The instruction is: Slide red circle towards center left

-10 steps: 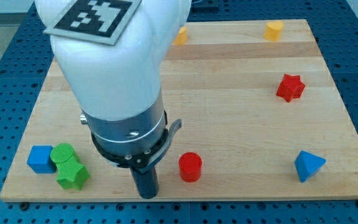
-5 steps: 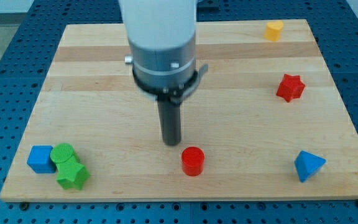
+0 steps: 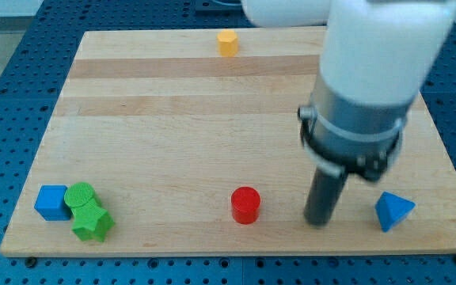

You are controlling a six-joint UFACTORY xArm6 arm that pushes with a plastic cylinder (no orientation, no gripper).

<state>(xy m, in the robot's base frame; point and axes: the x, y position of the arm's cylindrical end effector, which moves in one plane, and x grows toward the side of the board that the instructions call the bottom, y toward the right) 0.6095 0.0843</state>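
Red circle (image 3: 245, 205) clear; arm (image 3: 370, 79) hides blocks behind.

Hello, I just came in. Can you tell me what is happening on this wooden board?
A robot arm ending in a dark rod works over the light wooden board. My tip rests near the view's bottom, between the red circle block on its left and the blue triangle block on its right, touching neither. The red circle is to go toward the centre left and sits near the bottom edge. A blue cube and two green blocks cluster at the bottom left; a yellow block sits at the top.
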